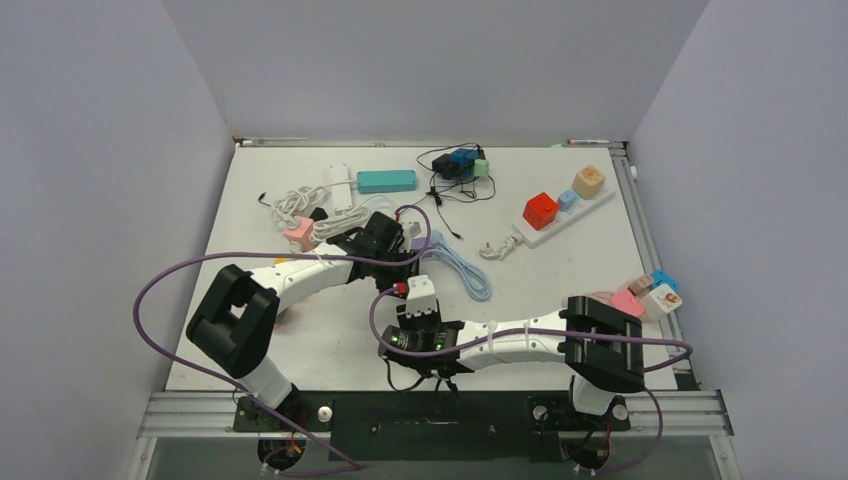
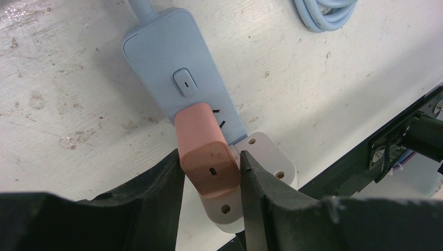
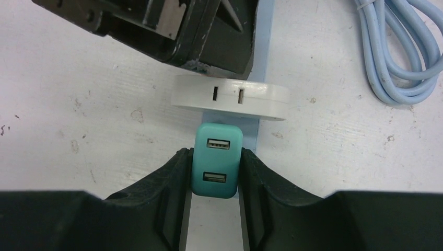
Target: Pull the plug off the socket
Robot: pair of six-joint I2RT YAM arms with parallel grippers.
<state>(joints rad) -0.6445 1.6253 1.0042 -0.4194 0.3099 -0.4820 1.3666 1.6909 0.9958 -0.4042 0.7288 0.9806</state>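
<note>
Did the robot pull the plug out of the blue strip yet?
Not yet. Done: the left pincer is shut on the pink charger, and the right pincer is shut on the teal charger. In hand: both grips. Both chargers look seated in the light-blue power strip, with a white adapter between them. Left to do: pulling a plug free.

A left arm (image 1: 300, 275) and a right arm (image 1: 515, 340), two in all, stood over one light-blue power strip (image 2: 156, 52) carrying three plugs: one salmon charger (image 2: 206, 157), one white adapter (image 2: 264, 151), one teal charger (image 3: 218, 159). At two o'clock, one white strip (image 1: 527, 237) held three cube adapters (image 1: 540, 210).
</note>
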